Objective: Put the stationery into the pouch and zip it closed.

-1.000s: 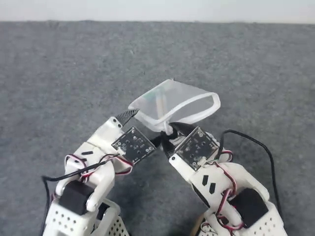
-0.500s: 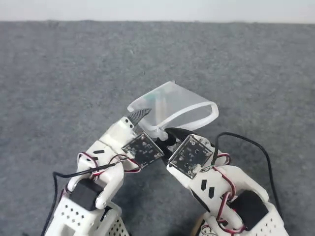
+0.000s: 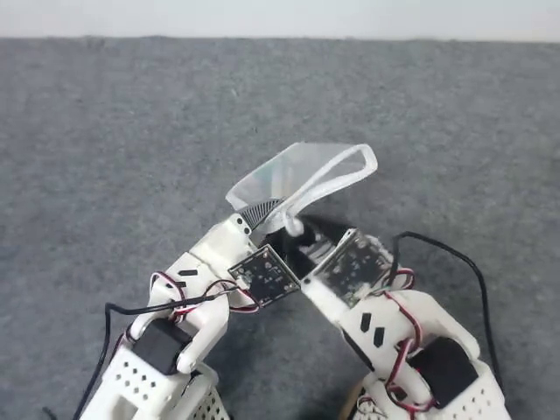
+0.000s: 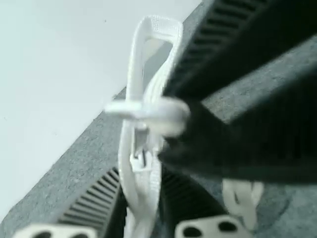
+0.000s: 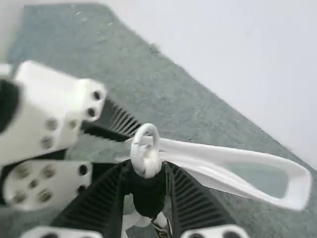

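at frame centre the pouch (image 3: 293, 175) is pinched at its lower edge by the left gripper (image 3: 265, 213). its zip pull (image 5: 146, 151) is clamped by the right gripper (image 3: 294, 230).

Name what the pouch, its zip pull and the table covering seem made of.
The pouch: thin, translucent white fabric or mesh; grey shows through. Its zip pull: smooth white plastic, probably, a moulded ring. The table covering: grey felt or short-pile carpet, flecked, matte.
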{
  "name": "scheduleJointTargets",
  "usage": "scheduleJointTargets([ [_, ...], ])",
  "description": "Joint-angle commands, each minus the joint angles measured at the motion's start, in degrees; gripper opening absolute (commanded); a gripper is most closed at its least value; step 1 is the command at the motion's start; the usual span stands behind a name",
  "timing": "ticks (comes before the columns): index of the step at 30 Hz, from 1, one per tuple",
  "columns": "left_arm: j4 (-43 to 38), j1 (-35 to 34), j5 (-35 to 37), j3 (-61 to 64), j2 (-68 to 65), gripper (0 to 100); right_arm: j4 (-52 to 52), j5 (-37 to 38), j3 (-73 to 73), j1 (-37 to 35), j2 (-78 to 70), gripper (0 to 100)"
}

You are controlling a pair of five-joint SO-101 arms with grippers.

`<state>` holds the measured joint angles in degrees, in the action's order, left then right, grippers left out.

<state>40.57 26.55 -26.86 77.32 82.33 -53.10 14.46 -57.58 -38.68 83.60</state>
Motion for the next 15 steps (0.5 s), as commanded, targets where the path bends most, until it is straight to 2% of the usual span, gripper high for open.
scheduleJointTargets([
  [1, -0.6, -0.2, -0.4, -1.2, 1.1, 1, 3.6, -3.1, 4.0, 2.8, 1.0, 0.6],
  [8, 1.3, -0.3, -0.1, -1.2, 1.1, 1, 11.9, -4.0, -0.8, 6.2, 1.0, 0.6],
  [15, 1.3, -0.3, 2.3, -1.0, 1.1, 1, 12.8, -4.0, -1.1, 9.0, 0.9, 0.6],
])
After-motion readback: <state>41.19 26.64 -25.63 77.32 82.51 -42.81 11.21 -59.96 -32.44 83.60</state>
